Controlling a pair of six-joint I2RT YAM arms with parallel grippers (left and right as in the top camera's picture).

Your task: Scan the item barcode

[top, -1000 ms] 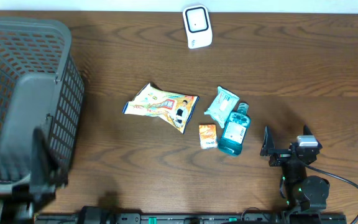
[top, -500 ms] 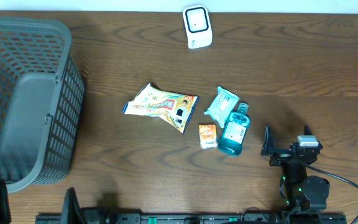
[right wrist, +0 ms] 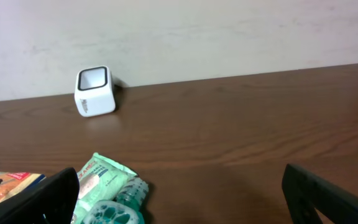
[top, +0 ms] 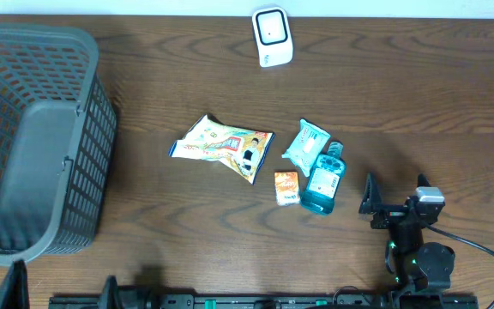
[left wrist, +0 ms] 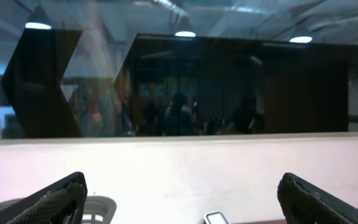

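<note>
Grey basket point(top: 41, 137) on the left of the brown counter point(top: 418, 94), and both tools are wide open with nothing in them.
Inside the basket only its own grey bottom shows. A snack bag point(top: 223, 146), a green wipes pack point(top: 304, 142), a blue bottle point(top: 322, 182) and a small orange box point(top: 286, 186) lie mid-counter, and the white scanner point(top: 273, 36) stands at the far edge. The right tool point(top: 394, 192) sits just right of the bottle and touches nothing. The left tool point(top: 62, 296) is cut off at the bottom edge, and its camera sees mostly wall and dark window.
</note>
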